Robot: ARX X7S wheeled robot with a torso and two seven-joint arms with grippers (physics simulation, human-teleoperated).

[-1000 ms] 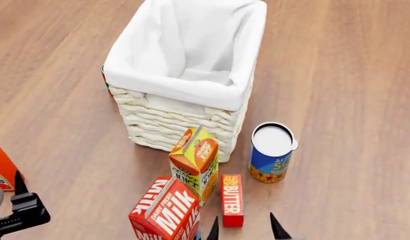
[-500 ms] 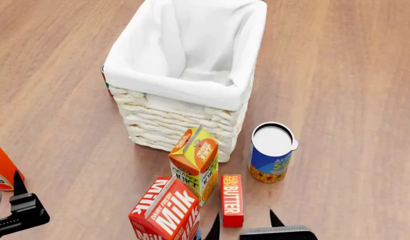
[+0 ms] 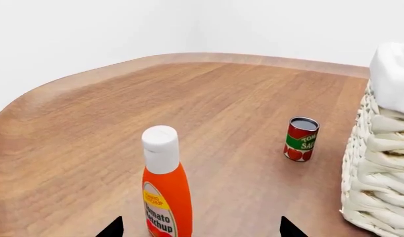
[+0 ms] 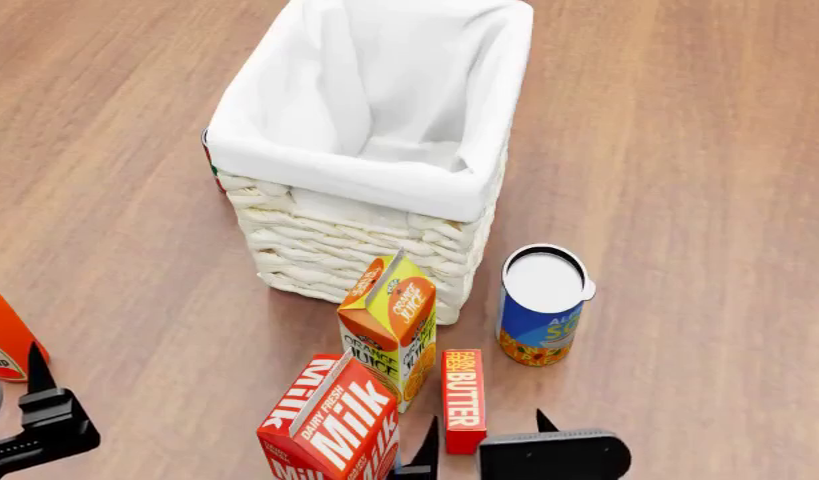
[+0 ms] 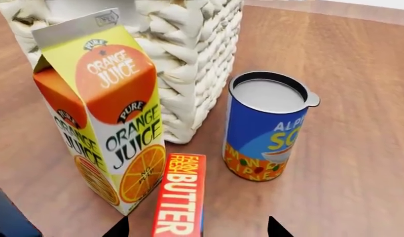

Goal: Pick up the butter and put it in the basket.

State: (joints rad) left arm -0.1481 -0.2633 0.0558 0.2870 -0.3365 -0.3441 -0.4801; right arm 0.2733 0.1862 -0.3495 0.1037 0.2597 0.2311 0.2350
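Note:
The butter (image 4: 463, 398) is a slim red box lying flat on the wood table, beside the orange juice carton and in front of the basket (image 4: 360, 238). My right gripper (image 4: 487, 432) is open at the butter's near end. In the right wrist view the butter (image 5: 180, 195) runs between the two dark fingertips of the right gripper (image 5: 196, 228), nearer one of them, with gaps on both sides. The white wicker basket (image 5: 188, 59) stands behind it. My left gripper (image 4: 38, 405) is open and low at the table's left; in its wrist view the left gripper (image 3: 200, 228) holds nothing.
An orange juice carton (image 4: 389, 320) and a milk carton (image 4: 332, 420) stand close on the butter's left. A blue soup can (image 4: 543, 305) stands to its right. A ketchup bottle (image 3: 165, 187) is just ahead of the left gripper, with a small tomato can (image 3: 302, 139) by the basket.
My right gripper has moved forward over the butter's near end, and more of its body shows in the head view. The left gripper has barely shifted. No object has moved.

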